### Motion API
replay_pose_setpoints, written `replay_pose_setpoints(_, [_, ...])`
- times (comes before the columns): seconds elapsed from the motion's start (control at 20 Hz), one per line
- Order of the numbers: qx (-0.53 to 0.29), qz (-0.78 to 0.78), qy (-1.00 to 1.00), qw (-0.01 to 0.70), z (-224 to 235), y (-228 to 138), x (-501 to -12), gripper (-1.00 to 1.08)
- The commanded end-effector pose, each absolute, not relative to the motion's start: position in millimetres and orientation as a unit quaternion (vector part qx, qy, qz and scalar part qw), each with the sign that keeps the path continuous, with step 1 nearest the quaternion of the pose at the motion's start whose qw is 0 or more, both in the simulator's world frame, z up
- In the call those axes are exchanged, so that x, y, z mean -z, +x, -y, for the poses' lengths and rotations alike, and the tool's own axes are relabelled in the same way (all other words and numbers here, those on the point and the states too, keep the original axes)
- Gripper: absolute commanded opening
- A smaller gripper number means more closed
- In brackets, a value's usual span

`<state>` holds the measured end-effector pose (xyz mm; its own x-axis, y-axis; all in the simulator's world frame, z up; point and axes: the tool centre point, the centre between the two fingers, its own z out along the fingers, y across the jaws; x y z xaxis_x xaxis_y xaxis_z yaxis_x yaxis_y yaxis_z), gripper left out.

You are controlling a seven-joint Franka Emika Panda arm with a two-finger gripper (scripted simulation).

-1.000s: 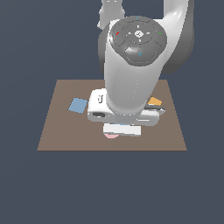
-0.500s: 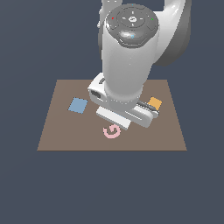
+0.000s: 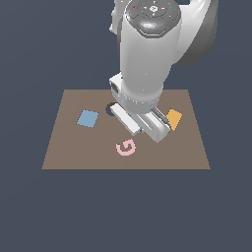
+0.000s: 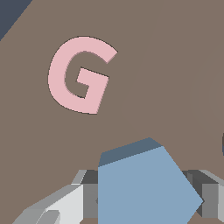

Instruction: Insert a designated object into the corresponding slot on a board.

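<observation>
Light-blue flat pentagon block [image 4: 144,188] sits between the gripper [image 4: 144,199] fingers.

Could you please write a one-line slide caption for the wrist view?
End effector holding the light-blue pentagon block above the brown board, near a pink letter G.

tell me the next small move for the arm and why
Probably keep turning the blue pentagon and shift it slightly away from the dark recess showing beside the arm. The wrist view shows the pentagon between the jaws above the board near the pink G, not yet over any slot.
</observation>
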<state>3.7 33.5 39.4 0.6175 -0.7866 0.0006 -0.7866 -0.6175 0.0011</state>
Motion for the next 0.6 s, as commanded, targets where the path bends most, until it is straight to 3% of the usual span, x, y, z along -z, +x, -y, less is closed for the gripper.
replay_pose_setpoints(0.0, [0.000, 0.478, 0.878, 0.000, -36.8, -2.0, -39.9, -1.00])
replay_pose_setpoints(0.55, [0.000, 0.594, 0.805, 0.000, -50.8, -16.9, -40.4, -1.00])
